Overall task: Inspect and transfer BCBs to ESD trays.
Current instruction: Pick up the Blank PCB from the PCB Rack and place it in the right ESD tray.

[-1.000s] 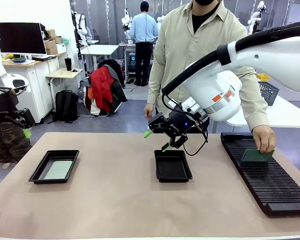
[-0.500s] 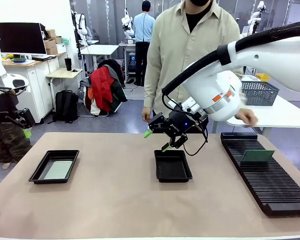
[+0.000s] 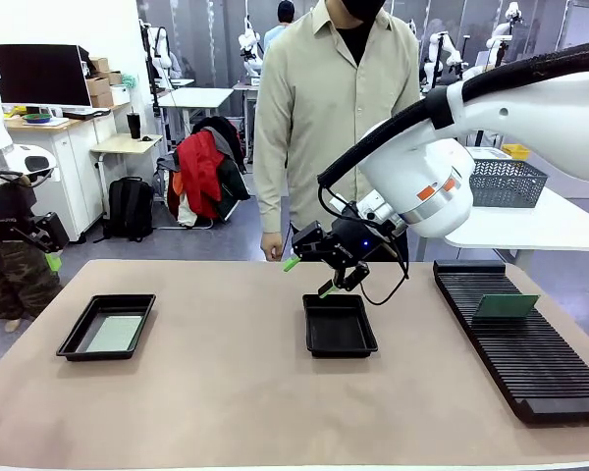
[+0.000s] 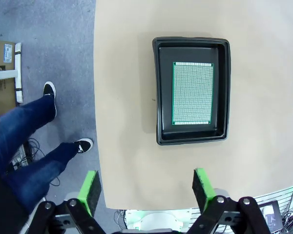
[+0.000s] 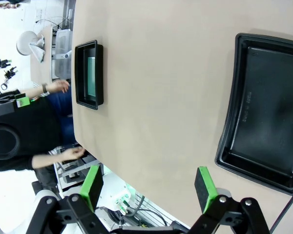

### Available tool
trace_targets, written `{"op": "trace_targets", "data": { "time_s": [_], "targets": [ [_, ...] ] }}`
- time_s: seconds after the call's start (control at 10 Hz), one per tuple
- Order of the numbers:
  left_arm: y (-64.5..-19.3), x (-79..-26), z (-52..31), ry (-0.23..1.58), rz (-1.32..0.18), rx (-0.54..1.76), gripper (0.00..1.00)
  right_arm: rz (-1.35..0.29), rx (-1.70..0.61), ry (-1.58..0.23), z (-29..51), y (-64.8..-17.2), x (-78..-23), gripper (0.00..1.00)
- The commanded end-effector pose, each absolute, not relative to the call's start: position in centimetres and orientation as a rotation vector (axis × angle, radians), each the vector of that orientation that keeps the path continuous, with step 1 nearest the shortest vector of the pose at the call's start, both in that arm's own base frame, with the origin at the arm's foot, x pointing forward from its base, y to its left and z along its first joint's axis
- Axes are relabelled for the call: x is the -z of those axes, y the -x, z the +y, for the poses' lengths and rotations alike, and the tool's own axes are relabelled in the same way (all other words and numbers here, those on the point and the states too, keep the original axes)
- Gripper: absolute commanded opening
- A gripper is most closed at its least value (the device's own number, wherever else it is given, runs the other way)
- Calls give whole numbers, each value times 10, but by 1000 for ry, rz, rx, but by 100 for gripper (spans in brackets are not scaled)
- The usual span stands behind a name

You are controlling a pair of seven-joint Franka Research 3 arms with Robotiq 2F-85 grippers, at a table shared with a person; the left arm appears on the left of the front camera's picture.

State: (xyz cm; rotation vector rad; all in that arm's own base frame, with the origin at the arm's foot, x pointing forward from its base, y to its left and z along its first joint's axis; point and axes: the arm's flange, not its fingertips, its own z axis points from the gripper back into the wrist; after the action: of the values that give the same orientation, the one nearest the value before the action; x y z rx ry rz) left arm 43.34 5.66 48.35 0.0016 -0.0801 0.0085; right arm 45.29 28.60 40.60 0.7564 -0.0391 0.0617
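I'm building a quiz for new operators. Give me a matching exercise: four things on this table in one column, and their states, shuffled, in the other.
Things
1. left tray
2. middle tray
3. slotted rack
4. right claw

States
a. open, nothing held
b. holds a standing BCB
c. empty
d. holds a flat BCB

Pairs: 1-d, 2-c, 3-b, 4-a

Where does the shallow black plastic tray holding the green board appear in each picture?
Front view: black tray lower left.
Left wrist view: tray right of centre.
Right wrist view: tray upper left.
Shared landmark: green board lying inside it.
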Motion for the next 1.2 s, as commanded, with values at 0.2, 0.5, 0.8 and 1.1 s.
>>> {"op": "trace_targets", "data": {
  "time_s": [0.2,0.5,0.8,1.1],
  "targets": [
    [-435,-482,57,1,-92,-12,100,-79,-167,-639,245,-441,-424,100],
    [-435,-482,57,1,-92,-12,100,-119,-257,-571,185,-432,-456,100],
    [-435,-482,57,1,-92,-12,100,-174,-320,-492,101,-422,-501,100],
    [-435,-482,57,1,-92,-12,100,-217,-542,-392,27,-406,-551,100]
  ]
}}
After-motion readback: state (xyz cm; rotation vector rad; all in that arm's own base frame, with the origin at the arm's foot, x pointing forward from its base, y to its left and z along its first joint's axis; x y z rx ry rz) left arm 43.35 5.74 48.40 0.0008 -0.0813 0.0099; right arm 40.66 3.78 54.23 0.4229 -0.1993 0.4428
